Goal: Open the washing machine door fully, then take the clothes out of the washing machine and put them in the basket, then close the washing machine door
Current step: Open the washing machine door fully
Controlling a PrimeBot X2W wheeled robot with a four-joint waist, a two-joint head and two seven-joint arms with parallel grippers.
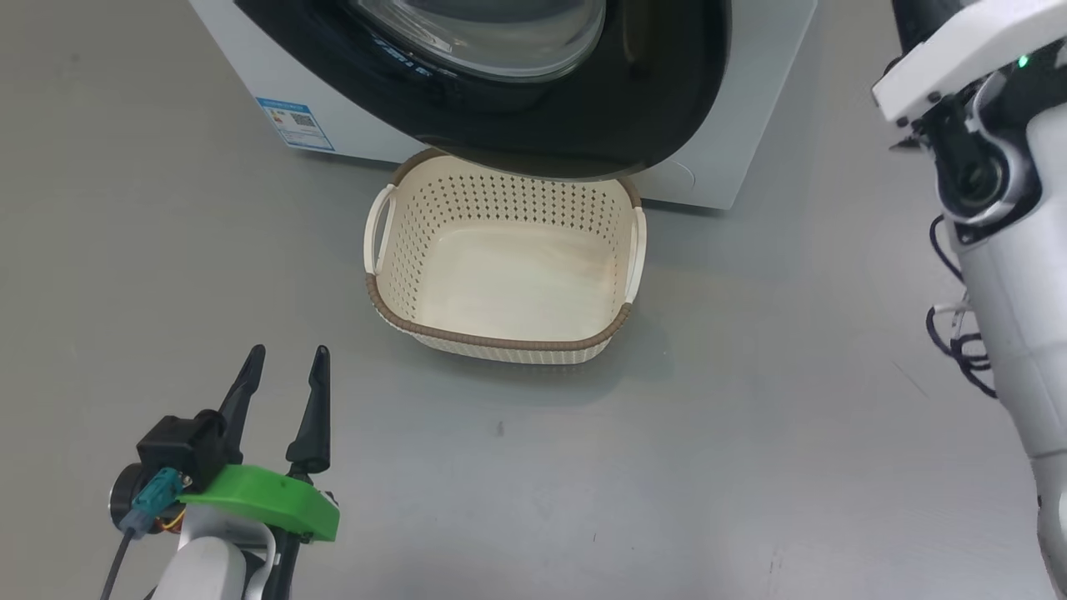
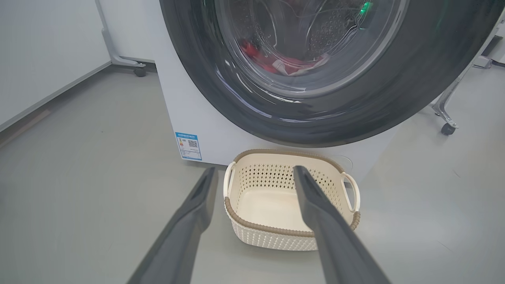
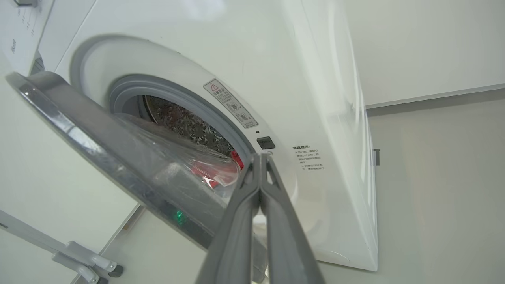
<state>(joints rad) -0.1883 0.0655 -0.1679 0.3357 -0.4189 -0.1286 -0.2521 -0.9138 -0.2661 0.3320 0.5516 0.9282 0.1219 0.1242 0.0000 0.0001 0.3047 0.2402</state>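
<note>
The white washing machine (image 3: 276,59) has its door (image 3: 98,138) ajar, swung partway out from the grey seal (image 3: 177,94). My right gripper (image 3: 260,157) is shut on nothing, its tips in the gap between the door's free edge and the machine front, just below the latch hole (image 3: 265,142). The red clothes (image 3: 209,171) lie in the drum, seen through the glass bowl, and also through the door (image 2: 315,118) as red clothes (image 2: 284,63). The cream basket (image 1: 492,337) stands on the floor under the door's black rim (image 1: 583,125). My left gripper (image 1: 288,358) hangs open and empty, short of the basket (image 2: 292,232).
My right arm's white forearm (image 1: 1000,275) stands at the right of the head view. Wheeled stand legs sit beside the machine (image 2: 446,118) (image 2: 134,65). A blue label (image 2: 188,146) marks the machine's lower left front. Grey floor spreads around the basket.
</note>
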